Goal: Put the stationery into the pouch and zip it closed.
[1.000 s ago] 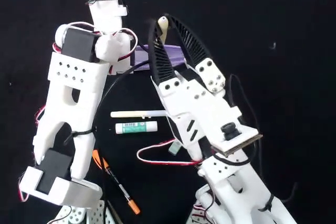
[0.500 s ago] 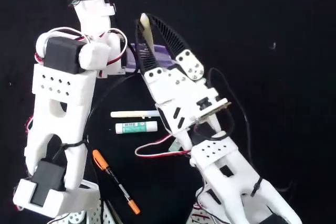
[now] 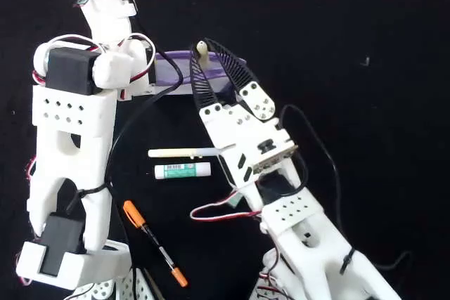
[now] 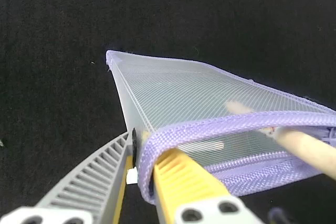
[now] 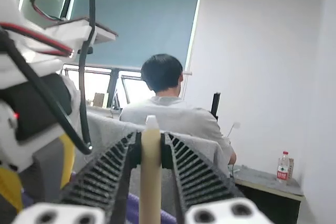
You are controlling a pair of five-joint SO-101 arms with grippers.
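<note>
Right tool (image 5: 150,139): black ribbed fingers closed on a cream stick (image 5: 150,182). The stick runs straight between them, its rounded tip poking just past the fingertips. From above, this tool sits at the right end of the pouch (image 3: 169,68), with the stick's end over the purple rim. In the left wrist view the stick crosses the zipper band into the pouch mouth, and its front part shows as a pale blur through the clear ribbed wall.

Left tool (image 4: 139,142): grey finger and yellow finger clamped on the purple zipper band at one end of the pouch. The band loops over the yellow finger and the mouth gapes.

Pouch: clear body, purple trim, on the far side of the black surface (image 3: 365,103), left of centre.

Loose on the surface, nearer than the pouch and between the two arms:
- Pale pen (image 3: 184,152), lying left to right.
- Glue stick (image 3: 181,170), just beside it on the near side and parallel to it.
- Orange pen (image 3: 151,242), nearer still and to the left, lying on a slant close to the left arm's base.
</note>
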